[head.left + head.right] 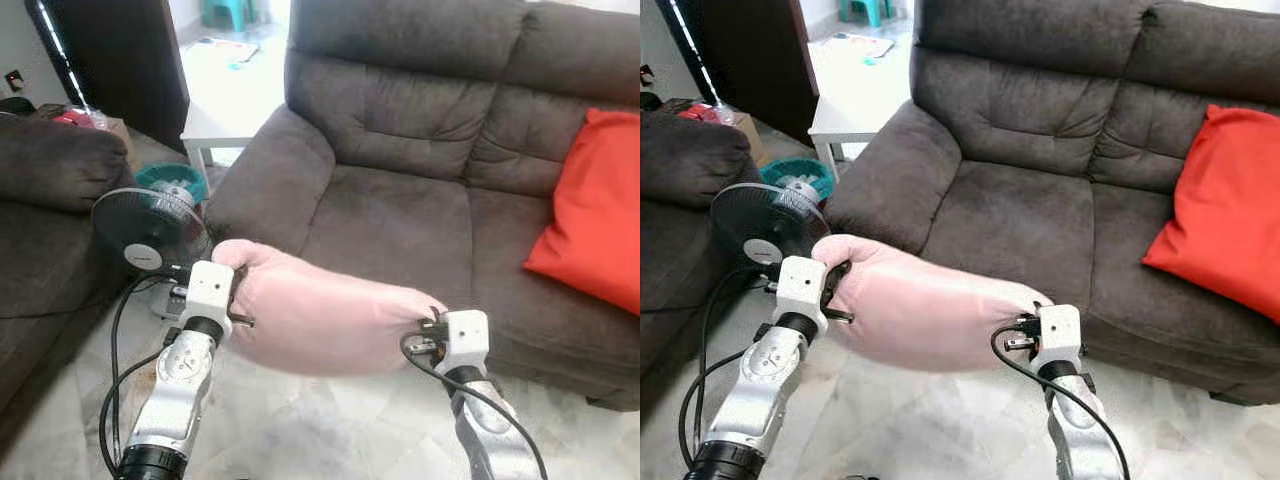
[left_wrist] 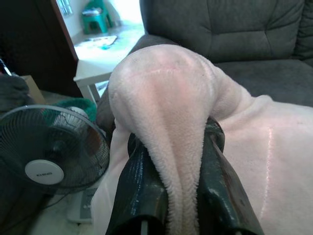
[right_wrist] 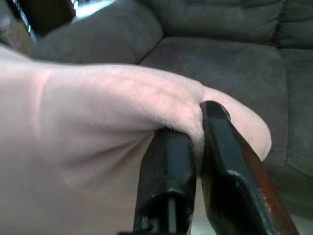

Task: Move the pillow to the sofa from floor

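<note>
The dark grey sofa (image 1: 400, 200) stands at the far side, a red cushion (image 1: 595, 215) on its right seat. Near it, above the floor, hangs the pink pillow (image 1: 320, 315) — left gripper (image 2: 171, 161) and right gripper (image 3: 198, 147) each have fingers clamped on one end.

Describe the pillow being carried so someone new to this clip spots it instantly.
Start at the dark grey fabric sofa. In front of its seat, above the marble floor, hangs a long pale pink fleece pillow, pinched at one end by the left tool and at the other by the right tool. The other cushion, on the sofa, is red.
</note>
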You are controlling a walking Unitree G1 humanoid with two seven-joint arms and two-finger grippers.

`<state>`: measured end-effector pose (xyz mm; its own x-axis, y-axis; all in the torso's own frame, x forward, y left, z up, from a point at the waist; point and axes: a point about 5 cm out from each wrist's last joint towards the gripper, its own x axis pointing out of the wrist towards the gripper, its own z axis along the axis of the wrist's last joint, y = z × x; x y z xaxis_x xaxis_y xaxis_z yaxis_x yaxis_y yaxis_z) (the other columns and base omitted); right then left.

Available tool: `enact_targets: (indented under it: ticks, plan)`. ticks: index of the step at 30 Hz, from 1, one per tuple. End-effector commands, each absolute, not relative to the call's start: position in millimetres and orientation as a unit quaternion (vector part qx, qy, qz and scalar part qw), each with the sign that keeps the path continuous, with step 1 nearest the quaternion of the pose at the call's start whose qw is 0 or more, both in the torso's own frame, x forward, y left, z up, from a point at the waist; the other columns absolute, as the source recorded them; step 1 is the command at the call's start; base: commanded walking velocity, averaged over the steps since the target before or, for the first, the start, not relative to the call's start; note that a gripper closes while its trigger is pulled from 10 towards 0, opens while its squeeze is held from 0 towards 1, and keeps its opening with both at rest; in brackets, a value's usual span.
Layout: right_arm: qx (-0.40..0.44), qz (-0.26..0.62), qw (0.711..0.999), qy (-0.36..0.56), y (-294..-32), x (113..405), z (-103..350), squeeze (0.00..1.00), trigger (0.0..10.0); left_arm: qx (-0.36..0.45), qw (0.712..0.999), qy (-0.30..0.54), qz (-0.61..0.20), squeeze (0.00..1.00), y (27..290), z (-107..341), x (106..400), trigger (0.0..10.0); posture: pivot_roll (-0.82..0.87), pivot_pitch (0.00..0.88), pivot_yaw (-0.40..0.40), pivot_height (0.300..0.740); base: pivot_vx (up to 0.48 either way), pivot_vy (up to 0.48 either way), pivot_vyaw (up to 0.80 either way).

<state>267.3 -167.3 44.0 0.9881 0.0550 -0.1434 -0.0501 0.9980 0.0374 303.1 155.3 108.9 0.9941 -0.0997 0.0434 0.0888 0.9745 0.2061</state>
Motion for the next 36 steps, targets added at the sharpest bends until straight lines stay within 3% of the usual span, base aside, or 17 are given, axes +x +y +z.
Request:
enact_targets:
  ticks: [1, 19, 36]
  plan:
    - [0.032, -0.010, 0.999, 0.018, -177.9, 269.1, 63.5, 0.00, 10.0, 0.112, 0.991, -0.070, -0.036, 0.00, 156.6, 122.8, 302.2, 10.0, 0.11, 0.006, -0.068, 0.740, 0.000, 0.000, 0.00]
    - [0.031, -0.043, 0.998, -0.027, -176.6, 270.1, 81.4, 0.00, 10.0, 0.103, 0.989, -0.103, -0.027, 0.00, 159.4, 133.2, 306.3, 10.0, 0.10, 0.000, -0.054, 0.740, 0.000, 0.000, 0.00]
    - [0.026, -0.030, 0.999, -0.029, -171.1, 273.8, 83.4, 0.00, 10.0, 0.101, 0.989, -0.105, -0.025, 0.00, 162.0, 134.9, 307.7, 10.0, 0.11, 0.000, -0.058, 0.740, 0.299, 0.000, 0.00]
